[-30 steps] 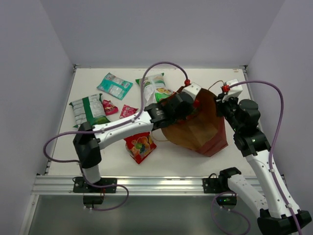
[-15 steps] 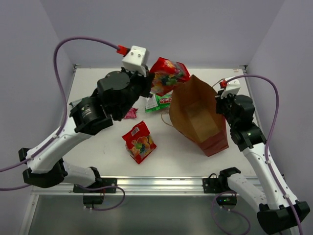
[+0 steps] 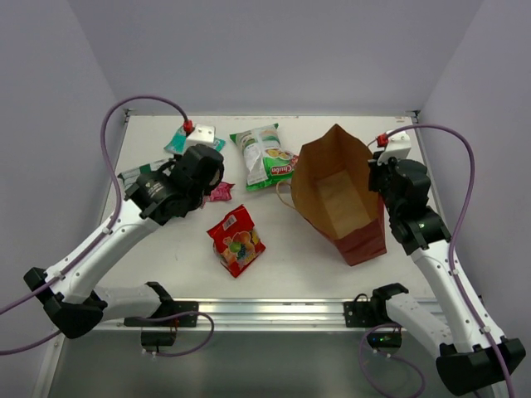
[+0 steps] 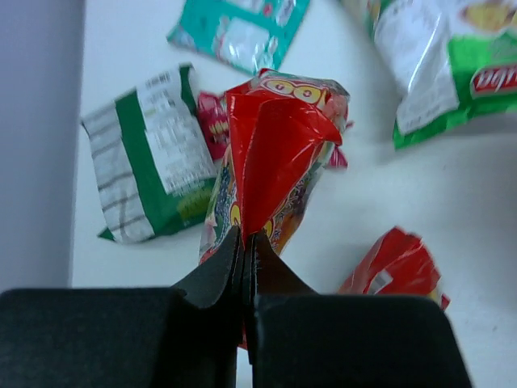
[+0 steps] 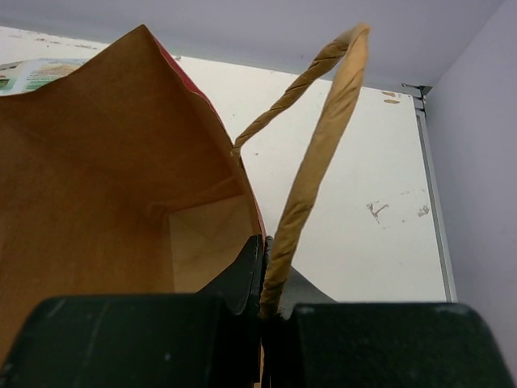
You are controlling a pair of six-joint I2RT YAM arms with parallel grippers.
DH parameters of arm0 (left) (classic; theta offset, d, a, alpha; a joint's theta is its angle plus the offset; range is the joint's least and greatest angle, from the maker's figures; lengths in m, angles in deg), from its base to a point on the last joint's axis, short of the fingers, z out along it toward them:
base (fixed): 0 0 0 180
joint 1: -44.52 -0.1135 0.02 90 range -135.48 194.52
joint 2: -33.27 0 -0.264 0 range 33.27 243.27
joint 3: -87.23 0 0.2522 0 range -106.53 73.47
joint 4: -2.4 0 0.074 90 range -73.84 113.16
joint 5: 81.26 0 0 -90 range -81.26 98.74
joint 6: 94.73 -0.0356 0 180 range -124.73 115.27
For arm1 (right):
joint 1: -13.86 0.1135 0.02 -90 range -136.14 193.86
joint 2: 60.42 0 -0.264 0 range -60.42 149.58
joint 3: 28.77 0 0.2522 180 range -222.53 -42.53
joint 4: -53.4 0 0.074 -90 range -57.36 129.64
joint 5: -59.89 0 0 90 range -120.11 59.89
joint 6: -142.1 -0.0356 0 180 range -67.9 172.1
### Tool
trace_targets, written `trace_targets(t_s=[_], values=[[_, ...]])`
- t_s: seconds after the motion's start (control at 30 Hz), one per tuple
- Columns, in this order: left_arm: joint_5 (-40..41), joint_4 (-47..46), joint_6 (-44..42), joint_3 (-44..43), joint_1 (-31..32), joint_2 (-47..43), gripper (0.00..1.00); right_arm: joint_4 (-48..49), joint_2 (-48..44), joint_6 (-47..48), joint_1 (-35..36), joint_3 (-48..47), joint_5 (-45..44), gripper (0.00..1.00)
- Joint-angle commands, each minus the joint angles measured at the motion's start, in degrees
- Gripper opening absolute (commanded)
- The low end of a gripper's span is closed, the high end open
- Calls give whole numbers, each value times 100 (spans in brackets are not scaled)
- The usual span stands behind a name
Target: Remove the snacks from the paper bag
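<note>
The paper bag (image 3: 336, 199) stands mouth up, its brown inside showing. The right gripper (image 3: 380, 181) is pressed against the bag's right rim. Just left of the bag lies a green-and-white packet (image 3: 265, 156). Left of the bag and nearer, there's a red packet (image 3: 236, 241). Farther left of the bag, the left gripper (image 3: 214, 177) hangs over a small pink packet (image 3: 221, 192) — a teal packet (image 3: 176, 141) peeks out beyond.

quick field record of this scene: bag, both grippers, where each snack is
bag: paper bag, mouth open, no packet visible inside in the top view
left gripper: left gripper shut on red packet, held over the table's left side
right gripper: right gripper shut on the bag's rim at a twine handle
loose on table: second red packet, green-and-white packet, striped green-and-white packet, teal packet, small pink packet
</note>
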Motion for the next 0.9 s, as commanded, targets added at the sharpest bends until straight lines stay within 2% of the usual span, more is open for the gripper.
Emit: trace_targets(t_s=[0.0, 0.2, 0.27, 0.37, 0.47, 0.5, 0.57, 0.6, 0.67, 0.7, 0.73, 0.87], values=[[-533, 18, 630, 695, -92, -589, 0, 74, -56, -120, 5, -244, -221, 0], [-869, 379, 1227, 2031, -180, -792, 0, 65, -127, -190, 5, -262, -308, 0], [-930, 161, 1237, 2539, -320, -818, 0, 65, -109, -260, 5, -262, -326, 0], [-1343, -105, 1026, 2727, -750, -644, 2, 56, -83, -383, -4, -279, -353, 0], [-1185, -289, 807, 2718, -1049, -529, 18, -13, -39, -401, -21, -384, -414, 0], [-1168, -289, 667, 2683, -1276, -502, 31, -49, -13, -401, -48, -472, -449, 0], [-1185, -246, 543, 2613, -1471, -432, 41, -136, 40, -699, -109, -586, -511, 0], [-1194, -237, 481, 2534, -1594, -432, 55, -180, 127, -804, -240, -744, -502, 0], [-1238, -219, 446, 2394, -1630, -545, 72, -251, 224, -1164, -407, -885, -371, 0], [-1308, -210, 437, 2288, -1630, -598, 93, -251, 321, -1296, -600, -1008, -283, 0], [-1369, -210, 420, 2009, -1630, -660, 100, -251, 382, -1584, -706, -1078, -204, 0], [-1397, -280, 279, 1103, -1630, -1020, 100, -181, 813, -2202, -1128, -1465, 156, 0]])
